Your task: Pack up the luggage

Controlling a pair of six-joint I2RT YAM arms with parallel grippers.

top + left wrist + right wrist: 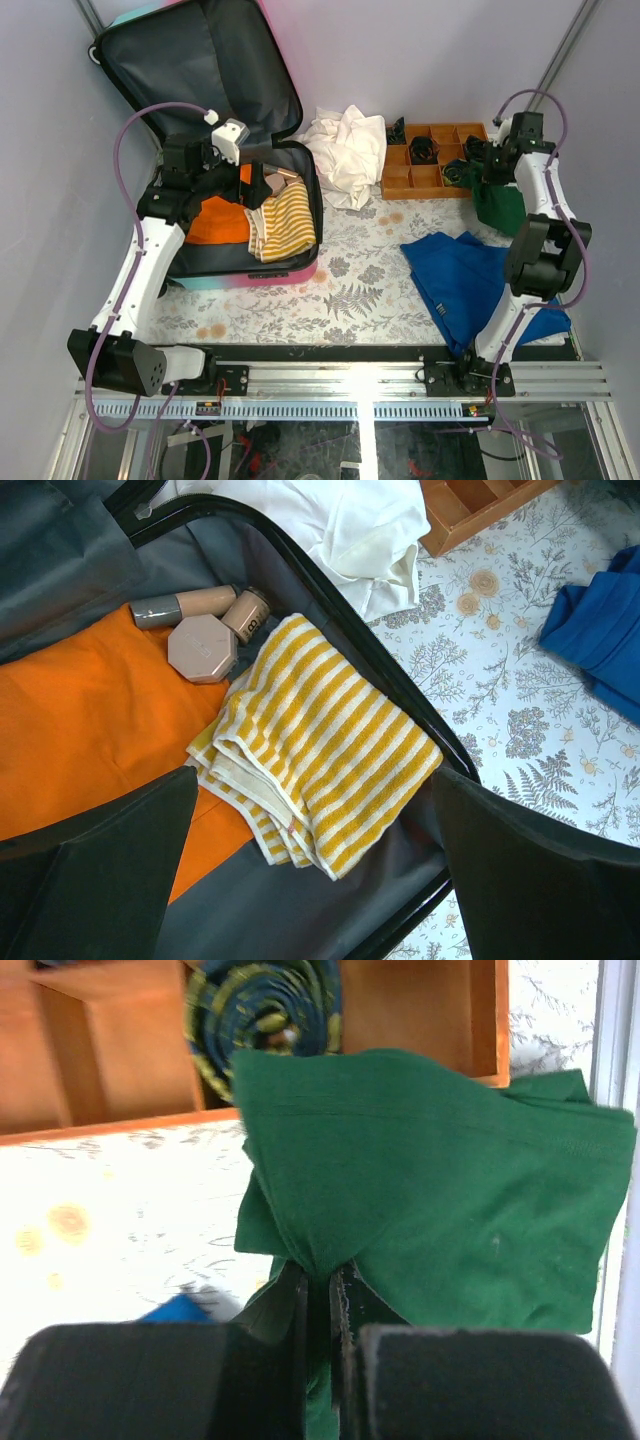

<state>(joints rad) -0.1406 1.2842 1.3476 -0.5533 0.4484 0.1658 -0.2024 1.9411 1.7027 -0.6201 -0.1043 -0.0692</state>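
Open pink-to-teal hard-shell suitcase point(190, 60) at far left, half packed.
Pinches folded green cloth point(430, 1190) in right gripper point(318, 1295) by the orange wooden tray point(110, 1060), seemingly lifted for carrying over; holds left gripper point(312, 780) spread above the yellow-striped towel point(330, 710) inside.

Left arm point(138, 255) reached forward, left gripper point(315, 780) spread wide, pointing more sideways than down. Right arm point(543, 255) reached forward to the tray, right gripper point(320, 1285) clamped on green cloth point(430, 1190).
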